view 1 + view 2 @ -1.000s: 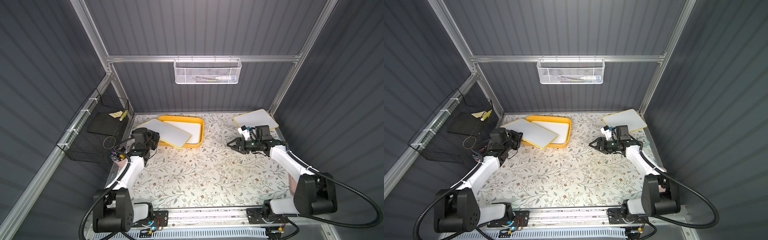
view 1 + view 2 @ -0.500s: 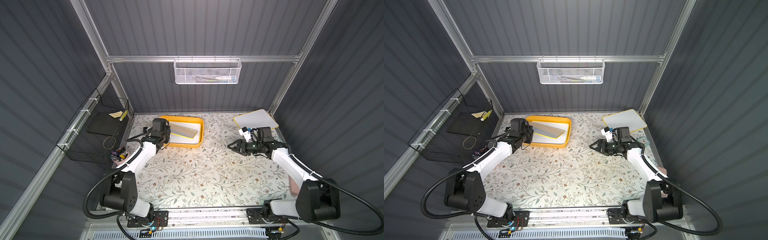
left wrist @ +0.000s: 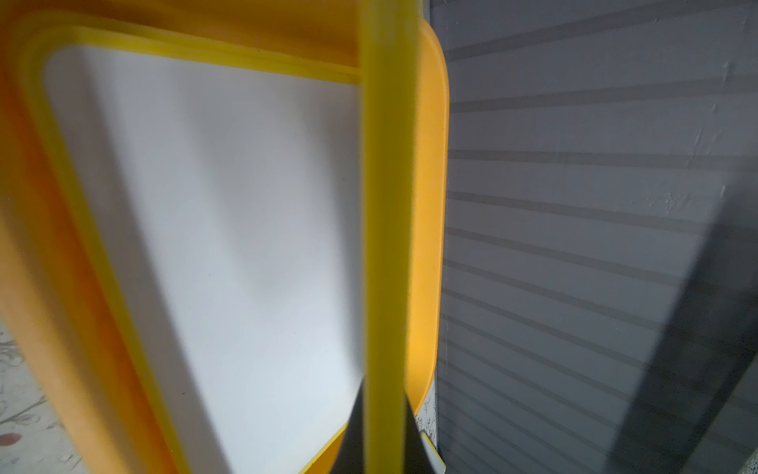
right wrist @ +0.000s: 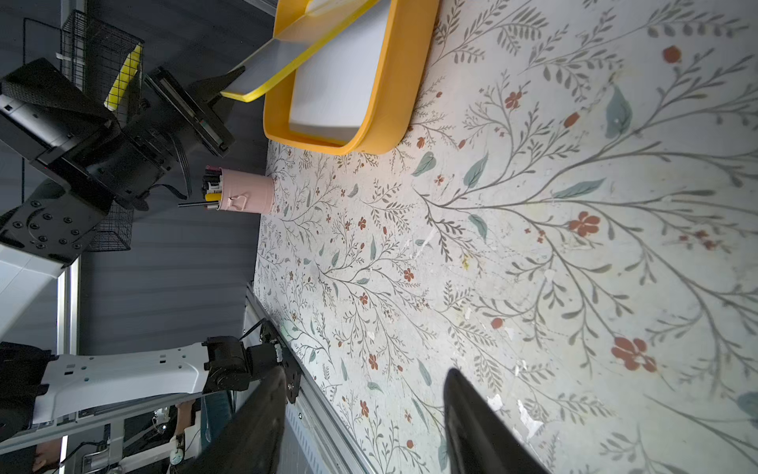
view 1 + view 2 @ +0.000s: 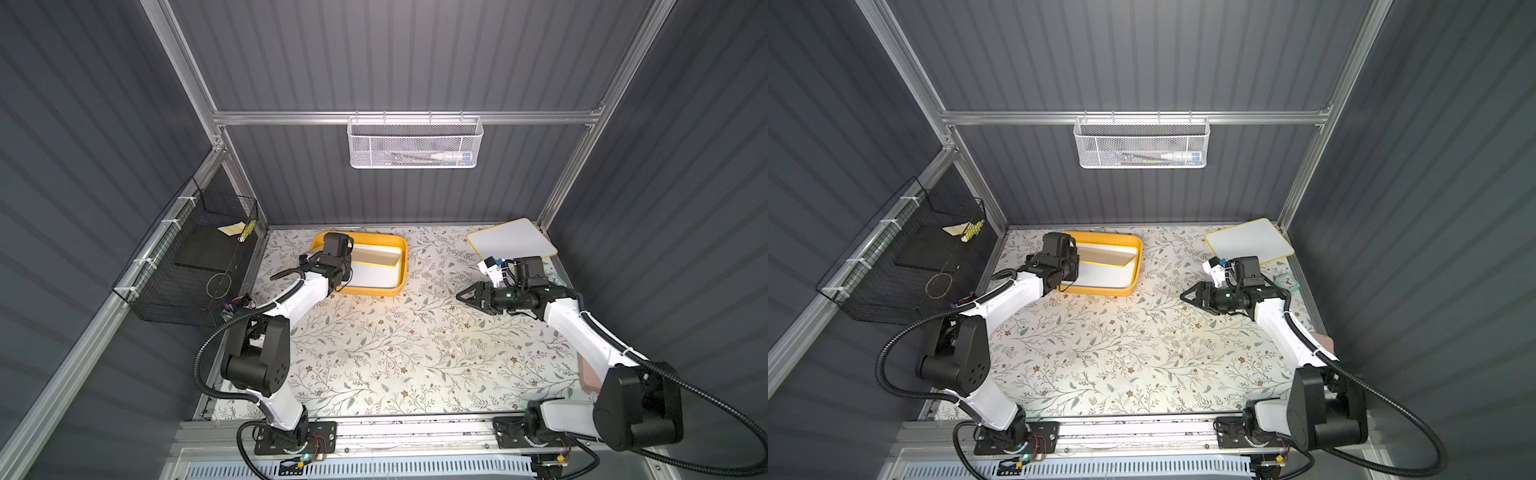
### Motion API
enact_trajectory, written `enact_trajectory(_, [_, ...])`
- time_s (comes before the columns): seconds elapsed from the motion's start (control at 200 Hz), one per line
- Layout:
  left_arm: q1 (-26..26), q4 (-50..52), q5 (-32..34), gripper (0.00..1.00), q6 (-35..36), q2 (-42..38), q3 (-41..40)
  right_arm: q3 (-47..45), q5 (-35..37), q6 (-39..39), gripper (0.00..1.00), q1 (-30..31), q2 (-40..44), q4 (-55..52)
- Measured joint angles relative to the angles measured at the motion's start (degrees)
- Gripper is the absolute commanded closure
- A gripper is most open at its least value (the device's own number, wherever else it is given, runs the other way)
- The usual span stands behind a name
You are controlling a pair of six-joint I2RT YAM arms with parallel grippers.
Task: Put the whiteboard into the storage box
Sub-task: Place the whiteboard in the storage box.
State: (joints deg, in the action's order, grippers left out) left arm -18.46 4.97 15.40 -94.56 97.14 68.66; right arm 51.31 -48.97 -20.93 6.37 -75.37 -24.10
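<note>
The whiteboard is held tilted over the storage box. One end is raised at the box's left side and the other is dipped inside the yellow-orange walls. Whether that low end is touching anything below cannot be told. The board is gripped at a yellow-edged corner by the left gripper, jaws clamped tight on the frame. Underneath, a second whiteboard is seen lying flat on the box's floor. The box is set on the floral desk, near the back wall. Over on the right, the right gripper is held above the desk, jaws apart, nothing between them. Behind it, a third whiteboard is laid in the far right corner. A pink cup of pens is stood at the desk's left edge.
</note>
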Motion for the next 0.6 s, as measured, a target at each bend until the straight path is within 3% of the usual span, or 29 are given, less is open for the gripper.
enact_trajectory(0.08, [0.0, -0.24, -0.09, 0.82, -0.46, 0.72, 0.11, 0.0, -0.02, 0.02, 0.38, 0.0, 0.0, -0.02])
enact_trajectory(0.21, [0.0, -0.22, -0.81, 0.58, -1.16, 2.51, 0.04, 0.0, 0.0, 0.0, 0.38, 0.0, 0.0, 0.04])
enact_trajectory(0.48, [-0.26, -0.07, -2.27, 0.33, 3.76, 2.73, -0.9, 0.0, 0.17, -0.02, 0.38, 0.0, -0.15, 0.22])
enact_trajectory(0.6, [-0.37, 1.16, -2.69, 0.03, 10.69, 2.73, -0.79, 0.0, 0.28, -0.02, 0.38, 0.0, -0.87, 0.33])
